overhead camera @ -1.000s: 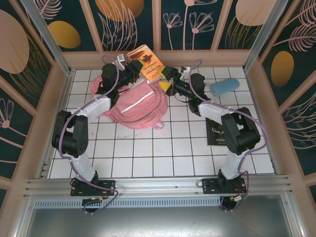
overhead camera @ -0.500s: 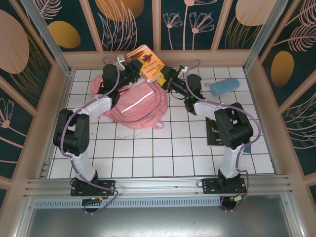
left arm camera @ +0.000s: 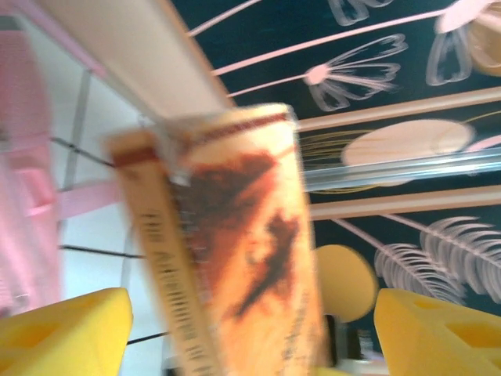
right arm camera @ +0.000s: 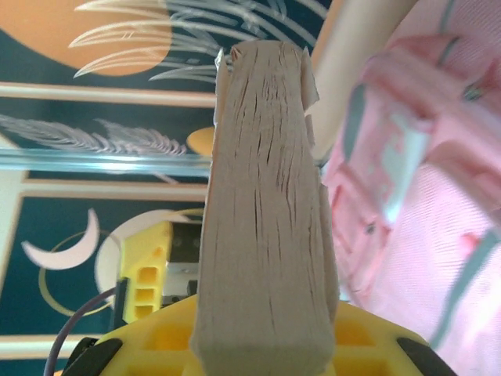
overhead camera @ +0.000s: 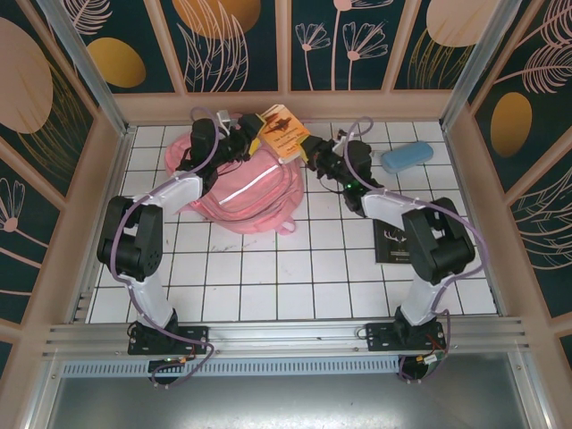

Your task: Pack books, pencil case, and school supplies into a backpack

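Over backpack, book clamped in right end effector, left end effector apart

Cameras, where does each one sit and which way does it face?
Top external: above and behind the bases, looking down on table, backpack and both arms.
Left wrist: on the left arm, facing the back wall past the orange book; its yellow fingers show.
Right wrist: on the right arm, facing the book's page edge; its yellow tool shows.
All three share book and backpack.
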`<action>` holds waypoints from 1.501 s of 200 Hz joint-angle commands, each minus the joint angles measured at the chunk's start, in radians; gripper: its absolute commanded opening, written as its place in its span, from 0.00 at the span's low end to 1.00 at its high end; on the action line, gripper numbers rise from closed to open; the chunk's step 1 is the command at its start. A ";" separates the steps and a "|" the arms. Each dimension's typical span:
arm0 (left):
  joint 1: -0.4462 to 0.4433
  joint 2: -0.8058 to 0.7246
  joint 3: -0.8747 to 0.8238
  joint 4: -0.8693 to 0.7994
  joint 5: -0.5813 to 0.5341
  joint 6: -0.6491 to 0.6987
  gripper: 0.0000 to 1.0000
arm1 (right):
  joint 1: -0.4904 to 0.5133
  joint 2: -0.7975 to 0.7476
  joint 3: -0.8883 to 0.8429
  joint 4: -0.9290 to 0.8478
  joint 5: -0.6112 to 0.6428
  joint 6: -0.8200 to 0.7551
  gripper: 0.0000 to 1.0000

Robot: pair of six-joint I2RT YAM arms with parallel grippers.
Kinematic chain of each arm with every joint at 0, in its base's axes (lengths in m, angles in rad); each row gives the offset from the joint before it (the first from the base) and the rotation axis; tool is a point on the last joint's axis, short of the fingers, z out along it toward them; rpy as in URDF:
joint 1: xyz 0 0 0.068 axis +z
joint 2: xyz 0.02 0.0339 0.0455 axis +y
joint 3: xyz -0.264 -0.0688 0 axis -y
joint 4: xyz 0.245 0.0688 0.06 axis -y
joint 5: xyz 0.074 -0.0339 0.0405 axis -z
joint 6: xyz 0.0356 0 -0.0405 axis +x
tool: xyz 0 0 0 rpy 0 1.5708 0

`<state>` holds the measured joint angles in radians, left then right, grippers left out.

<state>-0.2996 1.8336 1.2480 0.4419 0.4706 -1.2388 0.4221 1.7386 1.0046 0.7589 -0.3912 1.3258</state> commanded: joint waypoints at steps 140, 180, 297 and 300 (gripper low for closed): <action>-0.213 0.054 0.330 -1.129 -0.486 0.995 0.74 | -0.142 -0.315 0.006 -0.525 0.205 -0.383 0.13; -0.272 0.164 0.424 -1.206 -0.580 1.083 0.66 | -0.141 -0.302 -0.012 -0.521 0.198 -0.354 0.12; -0.282 0.355 0.533 -1.218 -0.731 1.144 0.63 | -0.141 -0.309 -0.033 -0.524 0.201 -0.348 0.12; -0.282 0.355 0.533 -1.216 -0.732 1.146 0.63 | -0.141 -0.310 -0.033 -0.524 0.201 -0.348 0.12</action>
<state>-0.5846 2.1586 1.7618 -0.7444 -0.1909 -0.1272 0.2821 1.4410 0.9604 0.1890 -0.2016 0.9749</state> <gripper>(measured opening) 0.616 0.205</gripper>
